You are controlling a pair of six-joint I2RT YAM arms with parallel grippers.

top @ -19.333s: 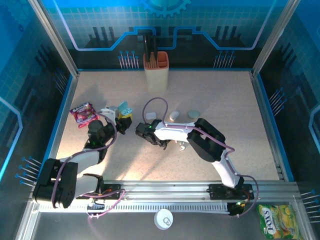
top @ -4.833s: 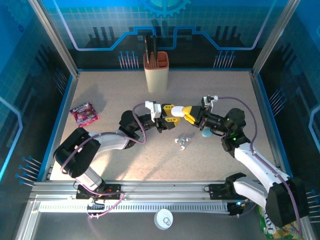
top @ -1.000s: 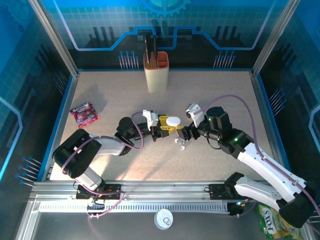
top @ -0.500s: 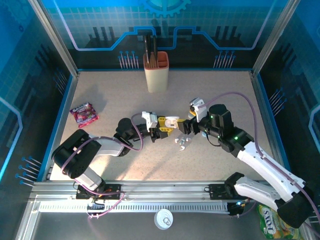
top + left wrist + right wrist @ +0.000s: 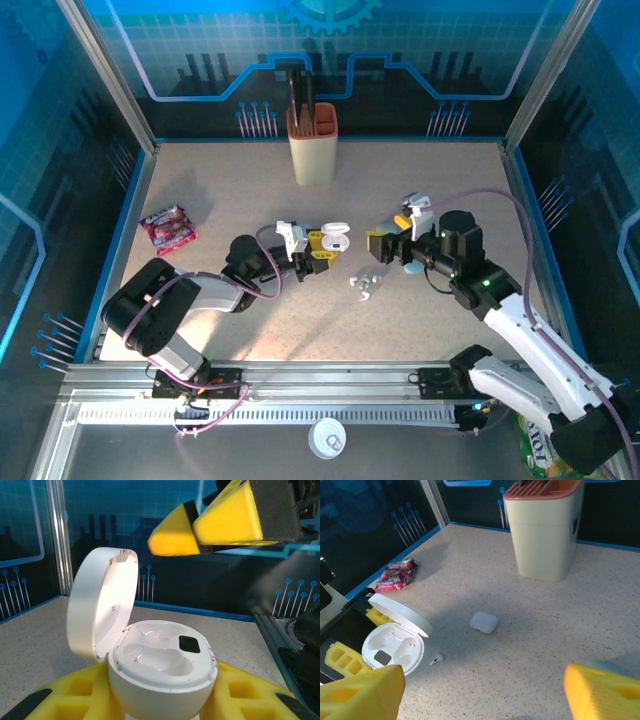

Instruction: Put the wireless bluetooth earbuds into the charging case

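The left gripper (image 5: 322, 248) is clamping the open white charging case (image 5: 337, 237) while the right gripper (image 5: 388, 238) is hovering beside it, jaws spread wide and empty, the earbuds (image 5: 366, 283) lying on the table (image 5: 450, 180) near both.

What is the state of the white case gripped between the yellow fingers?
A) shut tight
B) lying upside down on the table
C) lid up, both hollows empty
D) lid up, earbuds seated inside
C: the charging case held in the left gripper has its lid swung up, and both hollows inside it are bare.
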